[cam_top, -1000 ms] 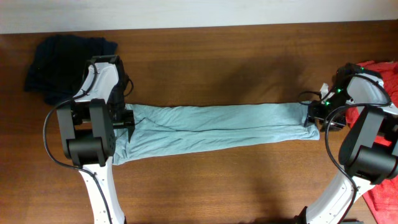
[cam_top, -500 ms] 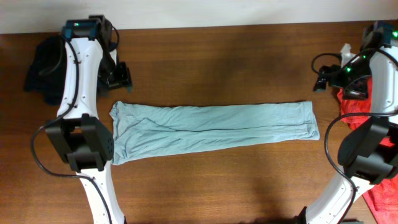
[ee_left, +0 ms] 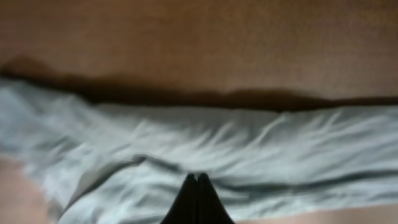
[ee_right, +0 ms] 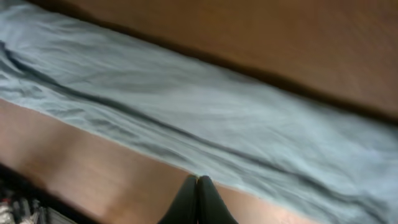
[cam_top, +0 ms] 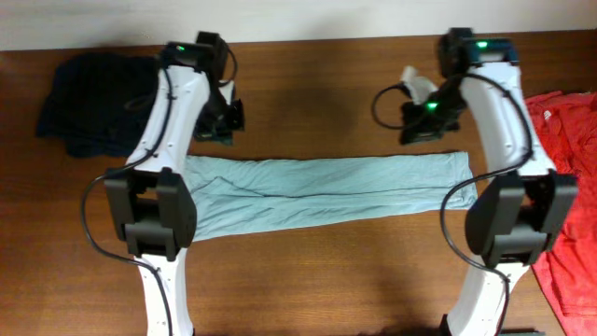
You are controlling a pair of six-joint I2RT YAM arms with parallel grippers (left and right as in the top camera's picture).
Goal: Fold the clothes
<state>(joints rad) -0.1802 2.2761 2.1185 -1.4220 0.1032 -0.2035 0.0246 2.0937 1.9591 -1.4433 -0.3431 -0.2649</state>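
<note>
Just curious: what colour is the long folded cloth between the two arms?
The cloth T-shirt is plain pale grey-teal; overhead view shows it best.

My work surface is a wooden table with a dark reddish-brown top. In the overhead view a pale strip borders its far edge. Both my wrist views show the same brown wood, out of focus.

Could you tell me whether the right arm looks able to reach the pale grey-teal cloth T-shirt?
Probably yes: the right gripper, shut and empty, hangs above the folded T-shirt, with only air between.
</note>
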